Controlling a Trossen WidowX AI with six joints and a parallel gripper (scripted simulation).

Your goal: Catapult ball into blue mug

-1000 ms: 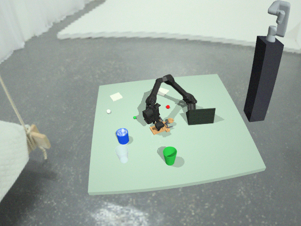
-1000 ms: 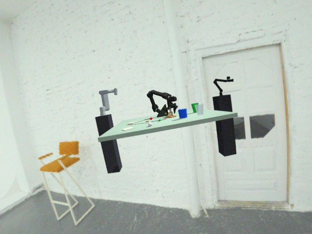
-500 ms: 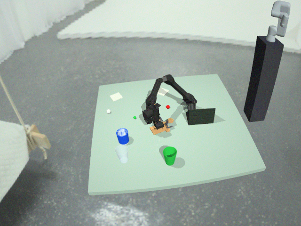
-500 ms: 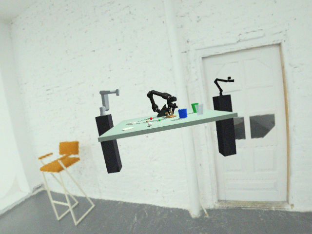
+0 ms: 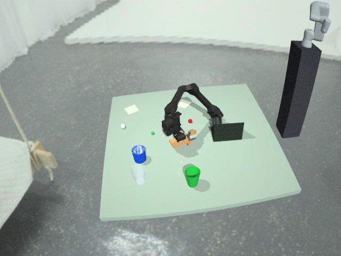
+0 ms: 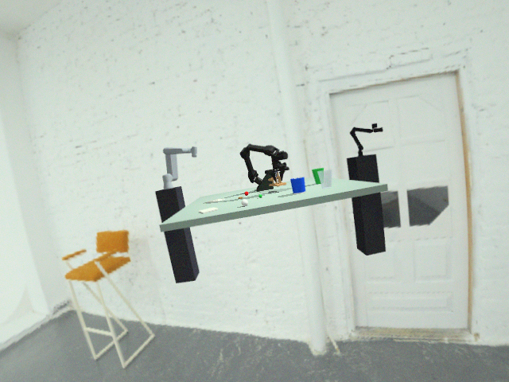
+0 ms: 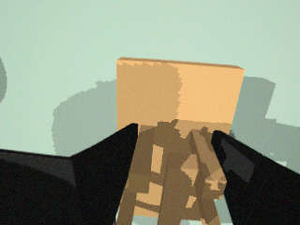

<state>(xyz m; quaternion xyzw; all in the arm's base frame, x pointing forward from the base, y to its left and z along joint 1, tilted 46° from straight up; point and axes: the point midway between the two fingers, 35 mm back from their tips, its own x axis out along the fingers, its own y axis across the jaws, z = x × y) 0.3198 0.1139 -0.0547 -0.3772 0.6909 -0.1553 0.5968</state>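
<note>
Wooden catapult [image 5: 176, 142] [image 6: 280, 184] [image 7: 187, 94] between tool [image 5: 182, 132] [image 6: 277, 177] [image 7: 174, 133] fingers.

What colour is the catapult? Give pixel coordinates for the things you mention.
The catapult [image 5: 178, 143] [image 6: 279, 184] [image 7: 211, 94] is light orange, best seen in the wrist view.

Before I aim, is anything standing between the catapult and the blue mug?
Nothing visible stands between the catapult and the blue mug. The green ball lies off to one side.
</note>
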